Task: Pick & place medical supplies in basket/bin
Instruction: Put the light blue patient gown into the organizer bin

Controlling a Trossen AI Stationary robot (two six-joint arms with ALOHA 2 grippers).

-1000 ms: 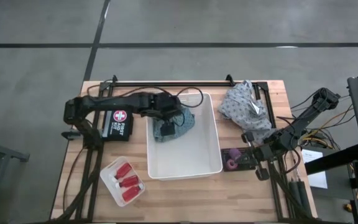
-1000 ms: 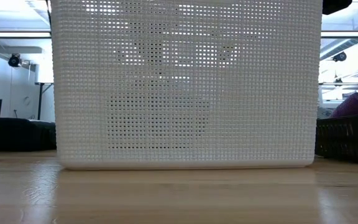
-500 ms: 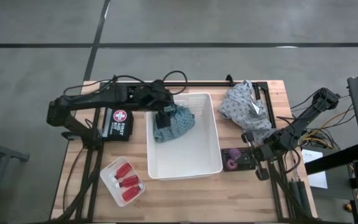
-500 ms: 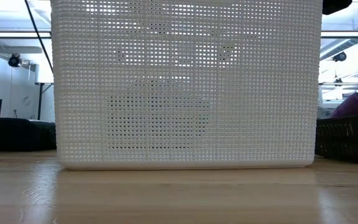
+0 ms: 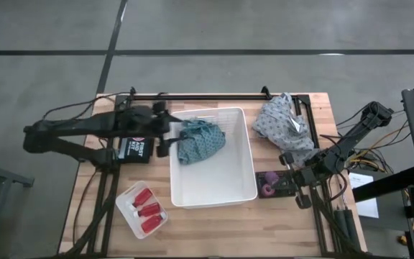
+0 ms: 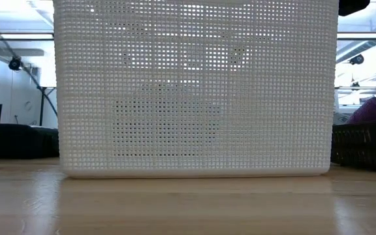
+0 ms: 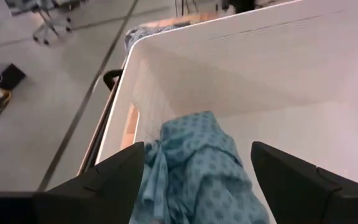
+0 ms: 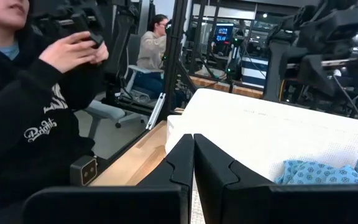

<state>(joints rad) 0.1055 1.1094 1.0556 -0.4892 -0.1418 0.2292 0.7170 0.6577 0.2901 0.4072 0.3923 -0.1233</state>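
Empty, jaws apart, the left gripper (image 5: 165, 137) sits beside the deep white plastic basket (image 5: 244, 165); the teal cloth lies nearest it

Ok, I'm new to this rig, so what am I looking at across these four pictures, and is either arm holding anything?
Two dark robot arms work at a wooden table. The overhead picture shows everything; the low one, at table height, mostly sees the white basket; the other two come from cameras on the wrists.

The left gripper is at the basket's left rim, open and empty. The teal cloth lies inside the basket, at its far end. The right gripper waits shut beside the grey cloth, holding nothing.

Also on the table: red bottles in a small tray, purple rolls in a black tray, and a first aid pouch. The right wrist camera shows a person beyond the table.
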